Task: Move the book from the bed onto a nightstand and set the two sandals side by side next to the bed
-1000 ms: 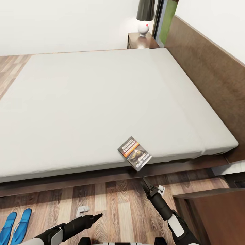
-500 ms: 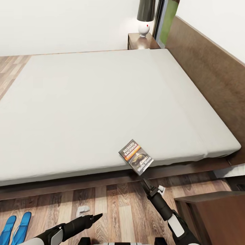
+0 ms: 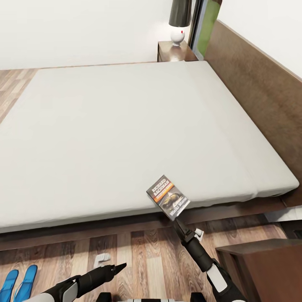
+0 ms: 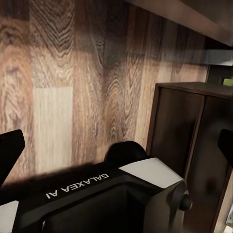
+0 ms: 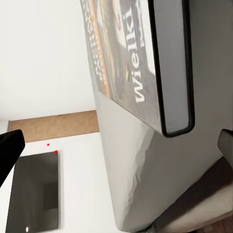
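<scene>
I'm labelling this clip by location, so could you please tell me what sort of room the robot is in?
Most likely a bedroom: a large low bed with a dark wooden headboard, a nightstand carrying a lamp at its far corner, and wood-plank flooring.

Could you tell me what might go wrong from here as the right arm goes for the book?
The book lies at the very edge of the bed, partly overhanging it, so a nudge from the right gripper could tip it onto the floor. The right jaws stand open around it without a grip, so closing off-centre might pinch only a corner.
</scene>
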Robot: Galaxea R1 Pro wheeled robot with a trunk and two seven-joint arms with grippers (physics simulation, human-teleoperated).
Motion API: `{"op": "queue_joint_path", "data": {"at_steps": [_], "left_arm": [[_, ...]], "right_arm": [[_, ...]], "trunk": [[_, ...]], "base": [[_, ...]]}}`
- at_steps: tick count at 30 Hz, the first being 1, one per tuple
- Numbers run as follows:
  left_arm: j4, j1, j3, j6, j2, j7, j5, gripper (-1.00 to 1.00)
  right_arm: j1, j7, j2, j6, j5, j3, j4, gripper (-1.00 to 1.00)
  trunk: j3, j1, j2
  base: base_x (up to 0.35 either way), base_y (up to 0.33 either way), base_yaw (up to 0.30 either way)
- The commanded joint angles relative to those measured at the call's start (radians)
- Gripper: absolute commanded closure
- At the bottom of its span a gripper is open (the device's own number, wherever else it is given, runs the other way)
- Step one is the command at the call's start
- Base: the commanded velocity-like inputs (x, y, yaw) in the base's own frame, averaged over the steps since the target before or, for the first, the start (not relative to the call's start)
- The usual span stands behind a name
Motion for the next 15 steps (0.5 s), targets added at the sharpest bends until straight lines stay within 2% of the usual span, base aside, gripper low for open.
{"op": "queue_joint_path", "data": {"at_steps": [1, 15], "left_arm": [[0.000, 0.000, -0.008, -0.004, 0.000, -0.002, 0.007, -1.00], [0.001, 0.000, -0.008, -0.004, 0.000, -0.002, 0.007, -1.00]], "right_arm": [[-0.001, 0.003, 0.001, 0.010, 0.000, -0.005, 0.000, -1.00], [-0.001, 0.003, 0.001, 0.010, 0.000, -0.005, 0.001, -1.00]], "trunk": [[0.000, 0.000, 0.000], [0.000, 0.000, 0.000]], "base": [[0.070, 0.000, 0.000], [0.012, 0.000, 0.000]]}}
